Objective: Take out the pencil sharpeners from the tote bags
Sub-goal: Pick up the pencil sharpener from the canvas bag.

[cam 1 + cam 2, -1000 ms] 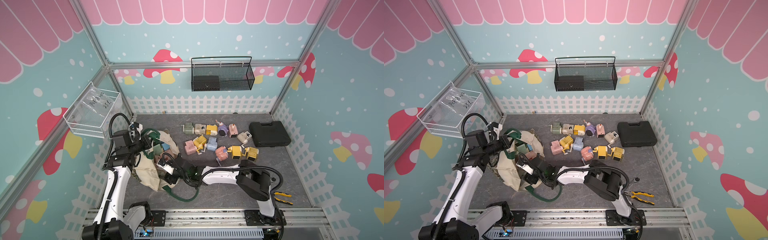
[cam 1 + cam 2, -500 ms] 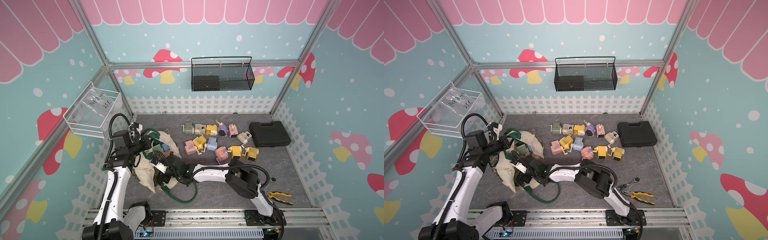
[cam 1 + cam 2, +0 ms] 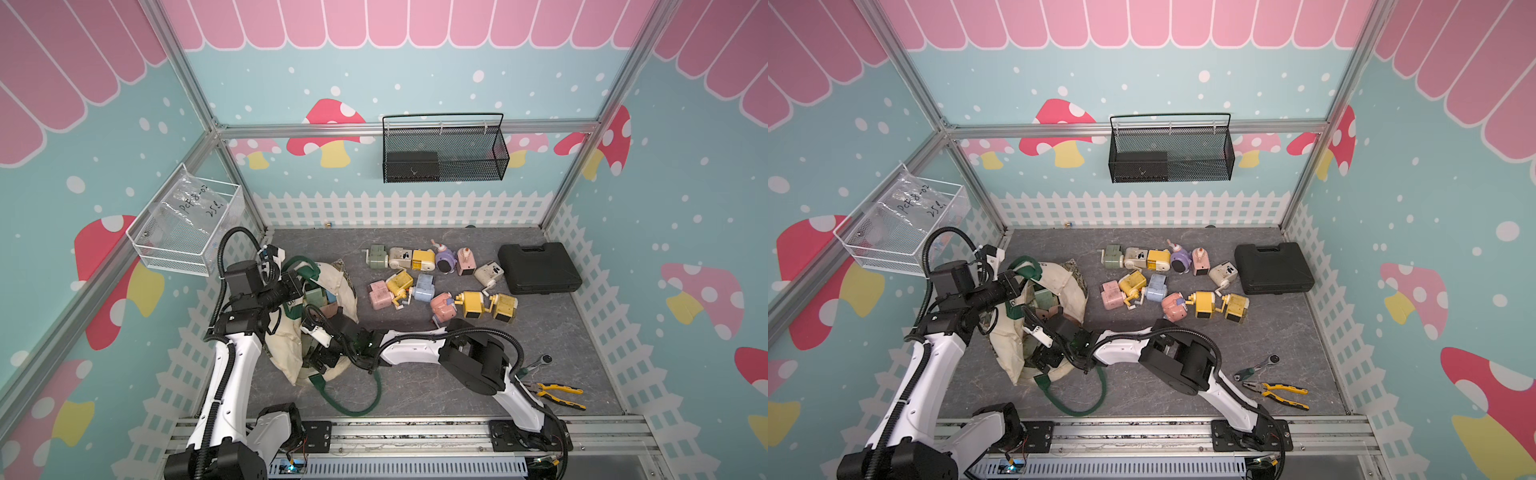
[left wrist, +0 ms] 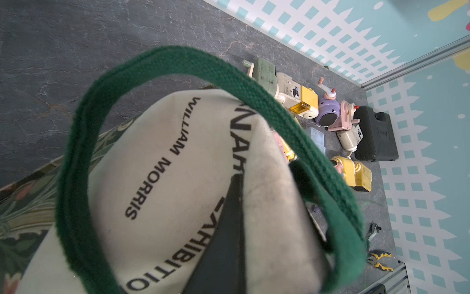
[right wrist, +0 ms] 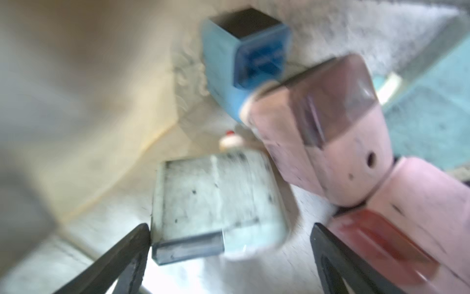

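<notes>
Right pincer (image 5: pixel 230 227) wide inside the tote bag (image 3: pixel 284 349) — pale green pencil sharpener (image 5: pixel 213 198) between its tips

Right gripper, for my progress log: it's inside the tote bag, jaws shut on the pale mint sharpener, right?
Not shut. In the right wrist view the right gripper is inside the tote bag, jaws open on either side of the pale mint sharpener.

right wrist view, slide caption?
Open right gripper poised at a pale mint plastic sharpener inside the cream canvas tote bag
</notes>
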`<action>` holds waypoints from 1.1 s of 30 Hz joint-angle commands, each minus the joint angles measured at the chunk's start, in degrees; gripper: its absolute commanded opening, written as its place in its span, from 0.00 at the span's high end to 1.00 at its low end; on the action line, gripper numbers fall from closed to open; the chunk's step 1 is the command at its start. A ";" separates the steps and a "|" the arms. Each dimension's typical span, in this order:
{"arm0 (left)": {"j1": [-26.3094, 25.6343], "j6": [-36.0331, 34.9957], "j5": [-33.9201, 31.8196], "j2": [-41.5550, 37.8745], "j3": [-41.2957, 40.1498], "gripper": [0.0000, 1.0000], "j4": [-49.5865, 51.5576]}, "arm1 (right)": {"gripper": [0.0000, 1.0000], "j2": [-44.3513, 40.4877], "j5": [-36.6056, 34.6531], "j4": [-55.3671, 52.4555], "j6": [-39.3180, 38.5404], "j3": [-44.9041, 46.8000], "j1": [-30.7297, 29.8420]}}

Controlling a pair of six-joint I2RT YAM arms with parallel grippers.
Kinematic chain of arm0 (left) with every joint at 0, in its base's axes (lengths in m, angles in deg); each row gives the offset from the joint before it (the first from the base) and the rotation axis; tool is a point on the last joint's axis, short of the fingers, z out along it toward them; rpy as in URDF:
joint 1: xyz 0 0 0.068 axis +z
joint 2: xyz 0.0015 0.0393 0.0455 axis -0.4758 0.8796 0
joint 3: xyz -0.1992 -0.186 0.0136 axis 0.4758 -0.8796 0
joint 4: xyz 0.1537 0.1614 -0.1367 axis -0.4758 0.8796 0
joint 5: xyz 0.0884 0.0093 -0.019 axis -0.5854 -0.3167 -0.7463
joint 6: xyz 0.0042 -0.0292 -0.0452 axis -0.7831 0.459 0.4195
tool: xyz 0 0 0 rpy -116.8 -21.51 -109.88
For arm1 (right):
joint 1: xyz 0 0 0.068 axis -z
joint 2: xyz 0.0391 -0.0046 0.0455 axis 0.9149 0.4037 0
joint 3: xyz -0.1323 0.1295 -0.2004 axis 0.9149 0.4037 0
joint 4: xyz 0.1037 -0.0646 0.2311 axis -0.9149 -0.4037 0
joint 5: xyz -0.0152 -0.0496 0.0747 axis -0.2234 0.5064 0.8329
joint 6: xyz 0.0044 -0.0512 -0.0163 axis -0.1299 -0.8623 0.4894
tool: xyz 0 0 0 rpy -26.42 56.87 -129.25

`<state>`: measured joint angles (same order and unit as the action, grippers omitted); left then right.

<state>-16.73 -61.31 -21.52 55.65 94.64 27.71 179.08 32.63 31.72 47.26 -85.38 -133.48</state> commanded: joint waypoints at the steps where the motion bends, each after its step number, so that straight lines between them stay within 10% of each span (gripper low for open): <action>1: 0.40 0.83 2.40 -1.41 0.24 1.00 -5.01 | 0.01 2.12 -4.24 -3.91 1.73 1.02 2.16; 16: 0.42 1.03 2.89 -1.07 0.32 1.00 -5.17 | 0.02 -10.56 -4.29 -2.41 -0.13 10.21 2.97; 21: 0.41 1.16 2.90 -0.96 0.23 1.00 -5.18 | 0.01 -8.41 5.22 -1.90 -3.44 8.83 1.09; 33: 0.41 1.13 2.77 -1.04 0.15 1.00 -5.17 | 0.01 -0.49 -4.31 -8.19 2.13 -0.06 -0.57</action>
<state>-16.75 -60.85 -19.44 55.65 94.64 26.88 176.81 32.90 26.82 47.45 -82.91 -133.76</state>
